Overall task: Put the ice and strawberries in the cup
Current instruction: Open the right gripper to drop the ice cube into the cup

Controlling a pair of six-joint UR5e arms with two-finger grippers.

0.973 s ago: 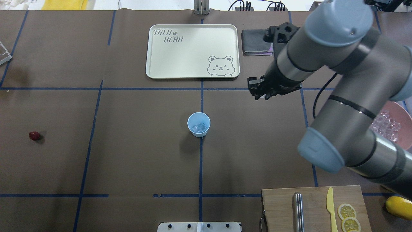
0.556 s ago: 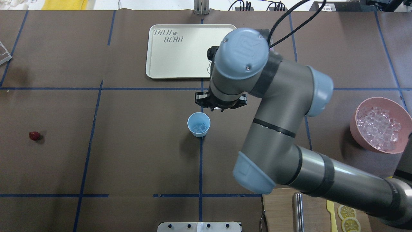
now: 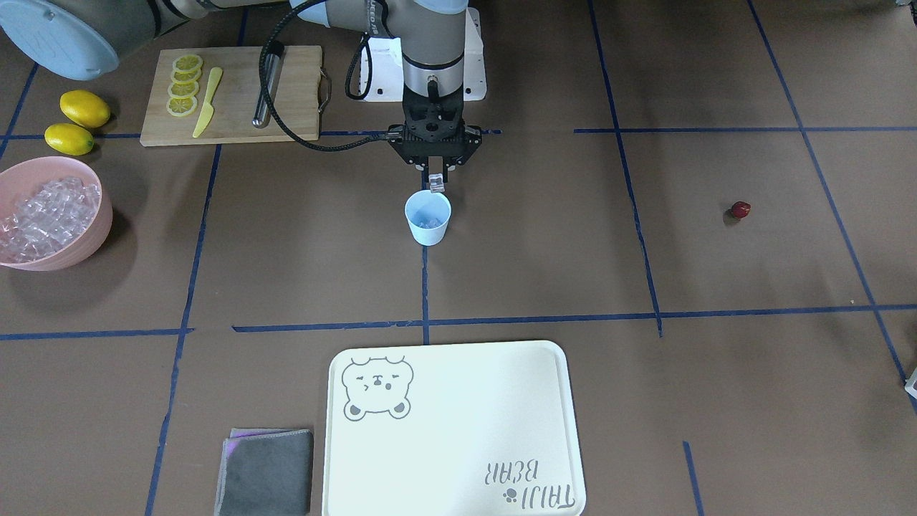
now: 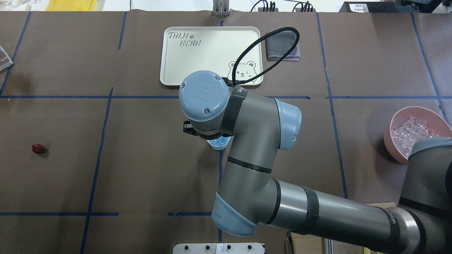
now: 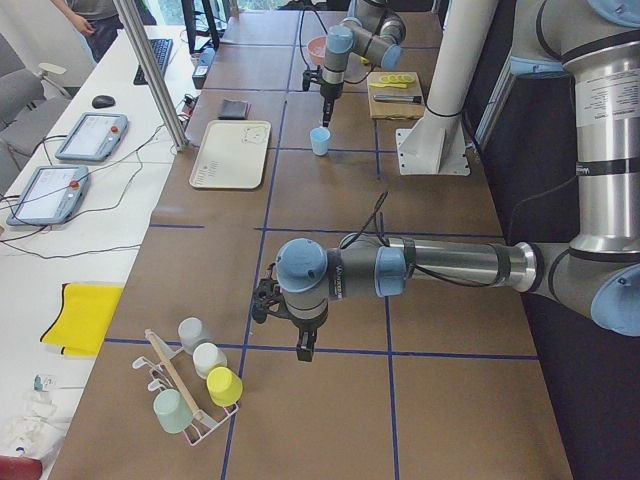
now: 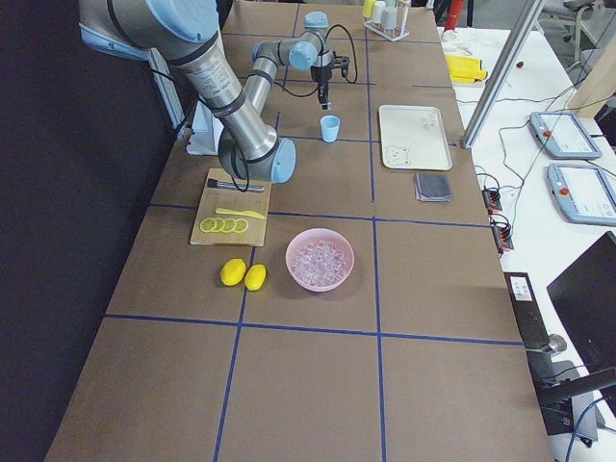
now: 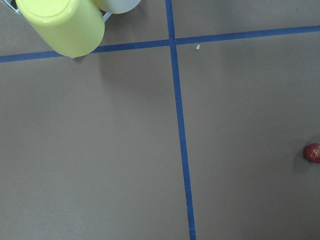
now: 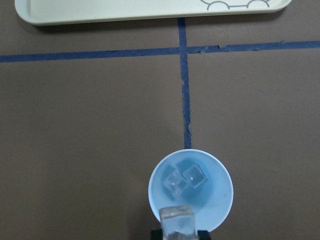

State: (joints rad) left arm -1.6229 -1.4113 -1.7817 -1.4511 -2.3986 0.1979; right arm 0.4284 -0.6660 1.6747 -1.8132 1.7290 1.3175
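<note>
The pale blue cup (image 3: 428, 221) stands at the table's middle with two clear ice cubes (image 8: 183, 179) inside. My right gripper (image 3: 435, 183) hangs just over the cup's (image 8: 191, 192) rim on the robot's side, shut on another ice cube (image 8: 176, 221). From overhead the right wrist hides most of the cup (image 4: 219, 144). The small dark red strawberry (image 3: 740, 209) lies alone far off on the robot's left (image 4: 37, 148) and at the edge of the left wrist view (image 7: 313, 152). My left gripper (image 5: 303, 350) shows only from the side; it holds nothing.
A pink bowl (image 3: 93, 236) full of ice cubes (image 3: 43, 215) sits on the robot's right. Near it are two lemons (image 3: 77, 122) and a cutting board (image 3: 294, 93) with lemon slices and a knife. A bear tray (image 3: 458, 459) and grey cloth (image 3: 265, 473) lie beyond the cup. A cup rack (image 5: 190, 395) stands near the left gripper.
The right arm has swung from the bowl side across the table to the cup, and its wrist now covers most of the cup from overhead. Cup and strawberry have not moved.
</note>
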